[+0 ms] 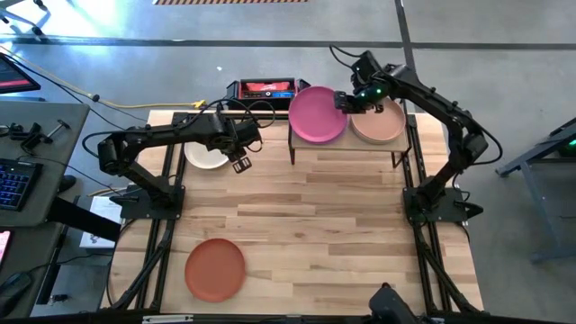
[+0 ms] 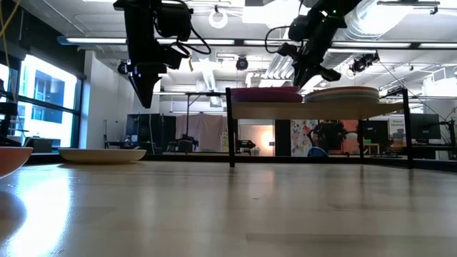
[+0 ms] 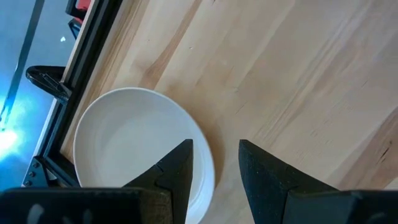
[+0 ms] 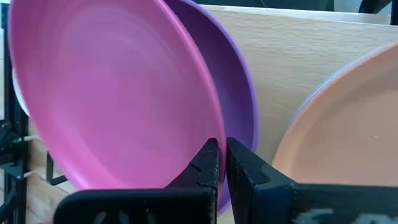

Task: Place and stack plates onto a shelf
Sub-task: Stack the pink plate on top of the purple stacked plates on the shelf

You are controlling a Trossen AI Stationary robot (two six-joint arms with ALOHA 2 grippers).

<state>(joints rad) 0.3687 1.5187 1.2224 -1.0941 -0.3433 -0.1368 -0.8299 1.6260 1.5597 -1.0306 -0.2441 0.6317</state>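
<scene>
The shelf [image 1: 346,148] stands at the table's far right. On its left half a magenta plate [image 1: 315,115] lies over a purple plate [image 4: 239,93], shifted off it. On its right half a tan plate [image 1: 380,124] tops a stack. My right gripper [image 1: 342,101] is shut at the magenta plate's right rim. A cream plate [image 1: 205,157] rests flat on the table at the far left. My left gripper [image 1: 241,164] hangs open above its right edge, touching nothing. A rust orange plate [image 1: 214,268] lies near the front left. My right gripper pinches the magenta plate's rim [image 4: 210,138] between its two fingers, on the side facing the tan stack. The fingers slant down from the table's right. The plate sits low over the purple plate, and I cannot tell whether it rests on it.
A black and red box [image 1: 263,89] sits at the table's far edge, between the cream plate and the shelf. The shelf's thin black legs [image 1: 292,148] stand on the tabletop. Bare wood stretches across the table's middle and near right.
</scene>
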